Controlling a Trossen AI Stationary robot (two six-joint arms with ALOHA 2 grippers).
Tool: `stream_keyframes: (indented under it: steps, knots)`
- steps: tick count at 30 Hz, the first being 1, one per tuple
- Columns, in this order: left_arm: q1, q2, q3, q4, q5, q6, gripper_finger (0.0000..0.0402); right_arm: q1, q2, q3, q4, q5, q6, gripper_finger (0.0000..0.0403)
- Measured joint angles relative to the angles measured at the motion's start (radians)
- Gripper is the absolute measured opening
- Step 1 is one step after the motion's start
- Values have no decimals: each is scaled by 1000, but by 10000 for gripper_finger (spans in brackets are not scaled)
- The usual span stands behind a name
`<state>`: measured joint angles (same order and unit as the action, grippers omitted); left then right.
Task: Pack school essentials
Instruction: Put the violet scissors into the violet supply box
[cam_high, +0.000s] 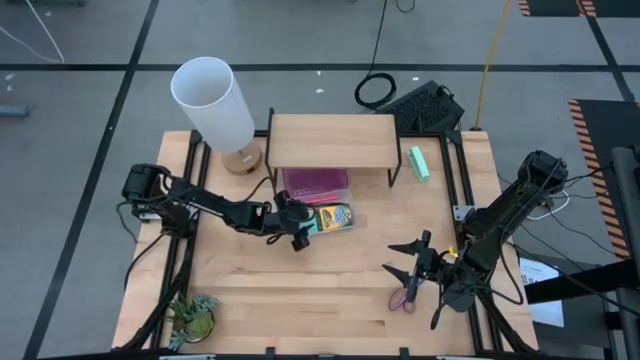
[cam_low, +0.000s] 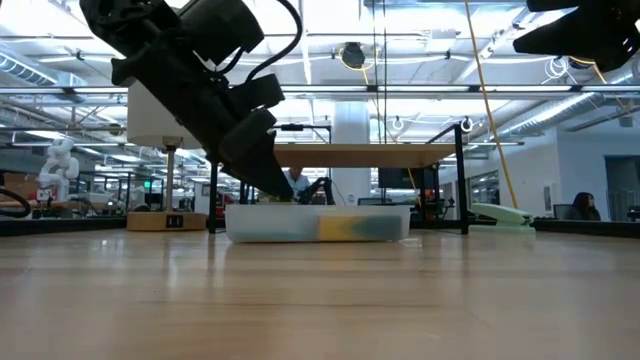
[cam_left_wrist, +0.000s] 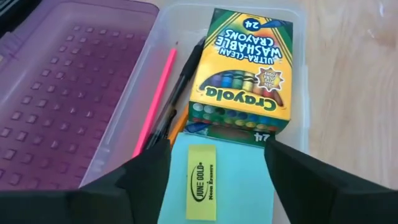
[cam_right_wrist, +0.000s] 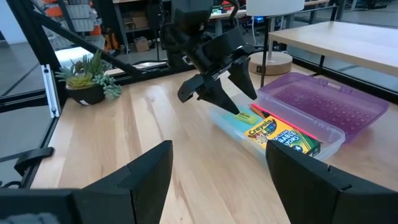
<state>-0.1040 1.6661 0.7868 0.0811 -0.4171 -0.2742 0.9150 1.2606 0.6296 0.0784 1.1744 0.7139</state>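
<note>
High view — the scissors (cam_high: 404, 297) lie on the table beside the right gripper (cam_high: 412, 262), jaws apart; the left gripper (cam_high: 297, 228) hovers at the case (cam_high: 318, 186). Left wrist view — jaws apart over the note pad (cam_left_wrist: 239, 186), eraser (cam_left_wrist: 202, 182) and crayon box (cam_left_wrist: 244, 71) inside. The right arm is nearer the scissors.

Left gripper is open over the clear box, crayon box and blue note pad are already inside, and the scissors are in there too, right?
Not the scissors: the high view shows them on the table by the right gripper, well away from the clear box. The rest stands: the left gripper is open over it, with the crayon box and blue note pad inside.
</note>
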Motion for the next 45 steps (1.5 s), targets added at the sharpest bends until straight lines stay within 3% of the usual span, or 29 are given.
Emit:
stream_keyframes:
  steps: [12, 24, 32, 38, 45]
  knots:
    - [-65, 0, 26, 82, 2, 54, 283, -27, 0, -81, 114, -13, -11, 251]
    - [-230, 0, 27, 333, 32, 63, 283, -70, 7, -139, 425, -290, -250, 251]
    - [-327, 23, 27, 348, 32, 56, 283, -83, 157, -139, 643, -321, -288, 251]
    - [-369, 97, 27, 492, 32, 73, 283, -102, 283, -139, 854, -410, -338, 251]
    - [-382, 201, 27, 641, 33, 131, 283, -111, 381, -138, 905, -425, -385, 251]
